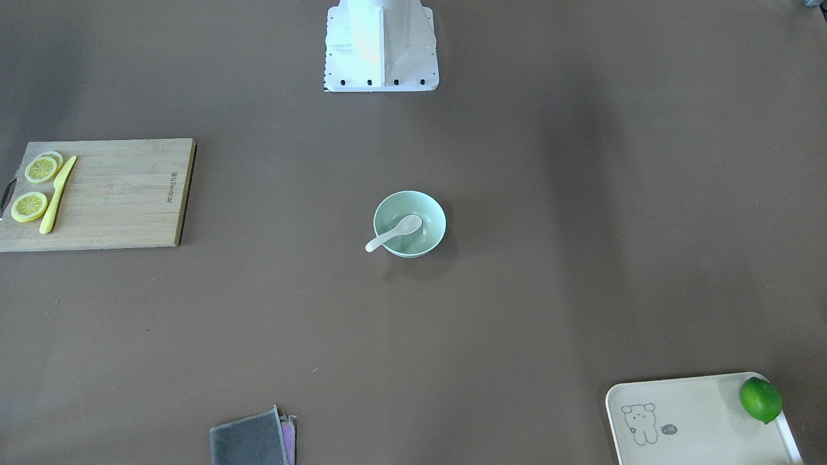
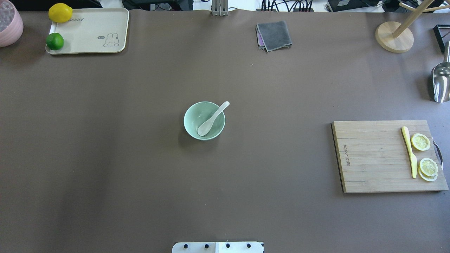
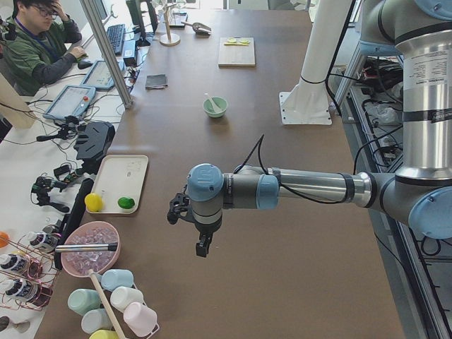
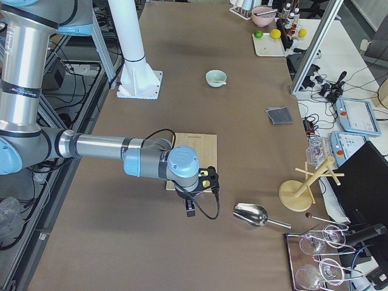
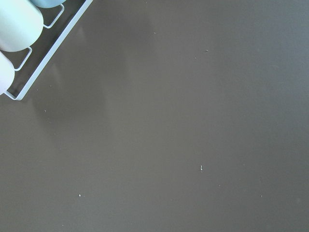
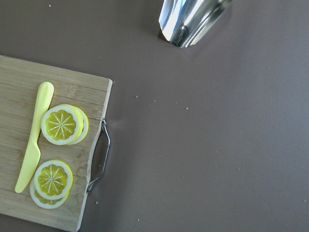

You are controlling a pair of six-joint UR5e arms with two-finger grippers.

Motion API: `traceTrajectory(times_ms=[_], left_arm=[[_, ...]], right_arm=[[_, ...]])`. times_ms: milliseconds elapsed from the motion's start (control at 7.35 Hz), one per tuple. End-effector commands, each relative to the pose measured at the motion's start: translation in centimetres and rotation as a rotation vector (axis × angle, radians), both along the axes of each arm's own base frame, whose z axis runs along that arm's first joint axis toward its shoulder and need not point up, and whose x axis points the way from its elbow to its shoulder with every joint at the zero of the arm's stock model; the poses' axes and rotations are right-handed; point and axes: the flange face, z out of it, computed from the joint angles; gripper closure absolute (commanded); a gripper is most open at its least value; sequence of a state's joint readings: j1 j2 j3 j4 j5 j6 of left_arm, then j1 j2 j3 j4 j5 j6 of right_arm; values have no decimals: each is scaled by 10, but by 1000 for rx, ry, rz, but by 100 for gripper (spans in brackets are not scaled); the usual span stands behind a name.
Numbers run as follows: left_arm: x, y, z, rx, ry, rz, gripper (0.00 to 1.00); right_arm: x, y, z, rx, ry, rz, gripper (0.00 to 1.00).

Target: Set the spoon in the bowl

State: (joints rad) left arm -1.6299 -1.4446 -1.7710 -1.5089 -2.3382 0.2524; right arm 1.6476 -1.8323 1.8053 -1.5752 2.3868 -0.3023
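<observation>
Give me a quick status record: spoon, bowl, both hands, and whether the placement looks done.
spoon: scoop down inside the bowl, handle leaning out over the rim
bowl: upright, mid-table, holds only the spoon
left hand: at the table's left end, far from the bowl; open or shut cannot be told
right hand: at the table's right end by the cutting board, far from the bowl; open or shut cannot be told
placement: looks done; neither hand touches the spoon

I work in a robotics lab: at ten o'clock in the left-end view an operator [image 3: 37, 42] sits by a keyboard [image 3: 115, 37], a teach pendant [image 3: 68, 103] beside my brown table [image 3: 296, 275].
</observation>
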Motion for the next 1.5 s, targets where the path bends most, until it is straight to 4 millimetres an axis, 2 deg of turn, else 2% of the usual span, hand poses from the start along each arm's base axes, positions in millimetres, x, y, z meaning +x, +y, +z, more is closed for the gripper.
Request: traceTrajectory(times_ms=[0, 680, 1360], left_arm=[[-1, 5, -6, 11, 0, -2, 2], [0, 8, -4, 11, 2, 1, 2], [1, 19, -4, 7, 4, 3, 2]], right_arm=[[0, 1, 4, -5, -4, 0, 0], [-4, 2, 14, -28, -11, -7, 0], [-17, -1, 13, -26, -23, -38, 0]])
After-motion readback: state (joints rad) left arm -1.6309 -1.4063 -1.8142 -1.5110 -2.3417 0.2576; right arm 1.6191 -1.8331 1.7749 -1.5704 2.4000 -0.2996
